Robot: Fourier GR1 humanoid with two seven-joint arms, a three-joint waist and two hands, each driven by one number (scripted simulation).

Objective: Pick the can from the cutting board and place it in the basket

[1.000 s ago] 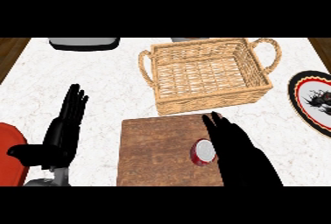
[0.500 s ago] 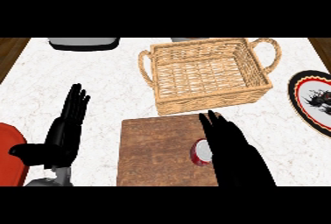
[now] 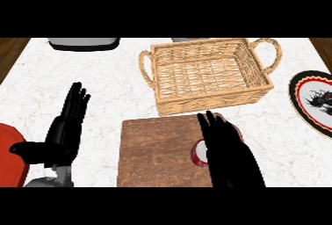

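Right hand (image 3: 227,151) extended forward, fingers straight, palm down; left hand (image 3: 63,132) open at rest, fingers upward, thumb out.

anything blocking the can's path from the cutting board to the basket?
Nothing visible. The can stands on the cutting board, partly hidden beside the right hand. The wicker basket sits just beyond the board's far edge, and only its near wall lies between; nothing shows inside it. The can would likely need lifting over that wall.

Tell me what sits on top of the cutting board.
On the cutting board stands the can, showing a red side and white top. The right hand, fingers straight, covers only its right part; the rest can be seen.
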